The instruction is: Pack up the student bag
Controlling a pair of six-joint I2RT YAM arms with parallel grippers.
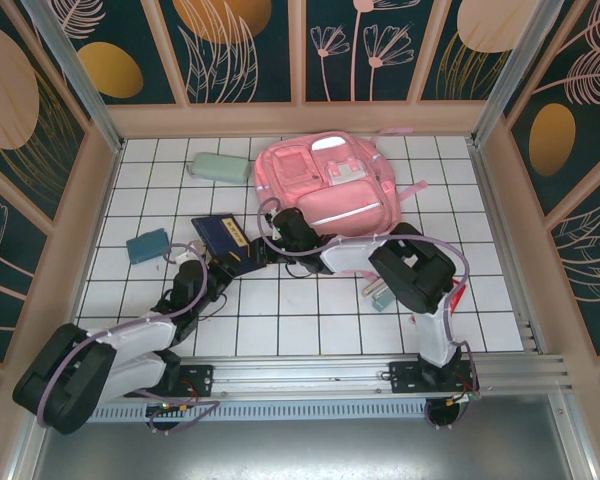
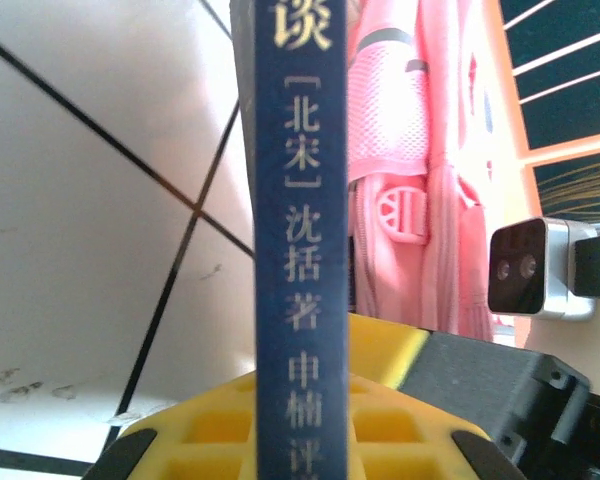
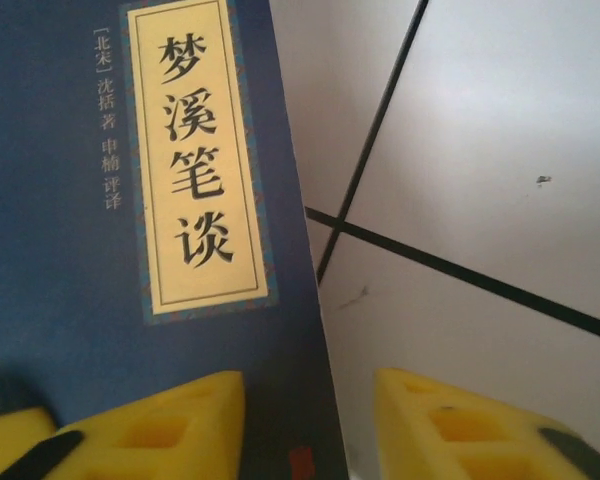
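Note:
The student bag [image 1: 325,185], a big pink backpack, lies flat at the back middle of the tiled table; its side and a strap [image 2: 410,170] fill the left wrist view's background. A dark blue book [image 1: 225,242] with Chinese lettering is at the bag's front left corner. My left gripper [image 1: 202,262] is at the book's near corner. The book's spine [image 2: 302,200] stands upright between its yellow fingers [image 2: 210,425], which are shut on it. My right gripper [image 1: 280,235] is at the book's right edge. Its fingers [image 3: 450,425] stand apart, one over the blue cover [image 3: 70,250], one over bare tile.
A mint-green pencil case [image 1: 218,166] lies at the back left and a teal box [image 1: 148,245] at the left. A small item [image 1: 380,293] sits by the right arm's elbow. The right wrist's camera [image 2: 528,268] is close beside the left gripper. Walls enclose three sides.

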